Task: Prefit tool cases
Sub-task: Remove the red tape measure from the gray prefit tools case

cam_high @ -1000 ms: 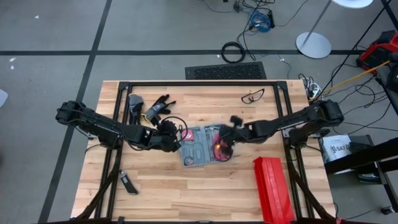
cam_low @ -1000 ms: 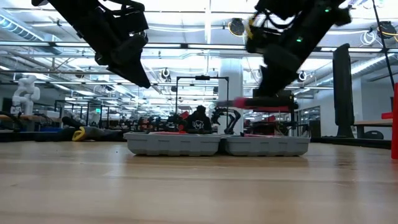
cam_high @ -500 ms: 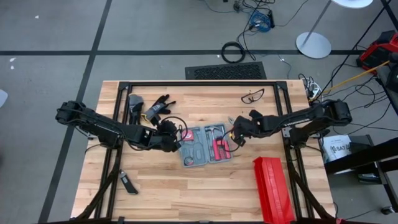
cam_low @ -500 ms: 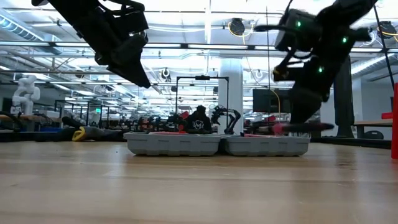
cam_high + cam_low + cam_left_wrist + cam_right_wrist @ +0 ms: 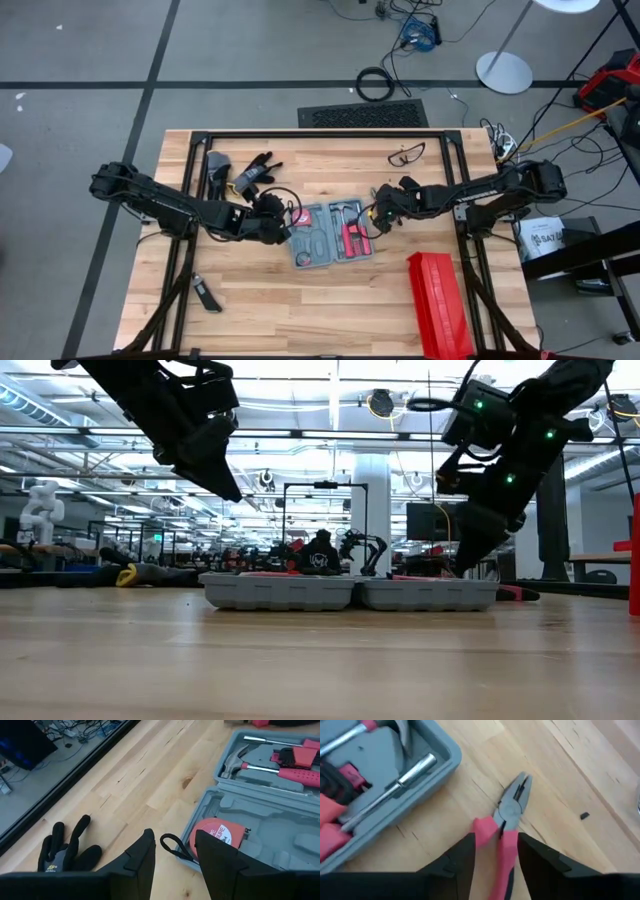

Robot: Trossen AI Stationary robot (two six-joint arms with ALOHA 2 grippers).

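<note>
The blue-grey tool case [image 5: 330,235] lies open and flat on the wooden table, its grey slots holding a hammer [image 5: 235,764] and pink-handled tools. My left gripper [image 5: 172,840] hangs open above the case's left end, over a pink tape measure [image 5: 220,835], and touches nothing. Pink-handled pliers [image 5: 512,807] lie on the table just off the case's right end [image 5: 445,755]. My right gripper [image 5: 495,842] is open, tilted down over them, one finger on either side of the handles. My right gripper's open fingers [image 5: 465,855] stand on either side of the pliers' pink handles [image 5: 502,845], coming slanting down from the table's right. I cannot tell whether they touch the handles. The pliers lie flat on the table, jaws pointing away from the gripper.
A long red ribbed box [image 5: 440,305] stands at the near right. Black gloves [image 5: 252,170] and a grey object [image 5: 217,162] lie at the far left, safety glasses [image 5: 406,154] at the far right, a dark-handled tool [image 5: 205,295] near the front left.
My right gripper has carried the pliers from above the case toward the table's right edge and down, rolling as it went. It has let them go, and they now lie on the table beside the case's right end.
</note>
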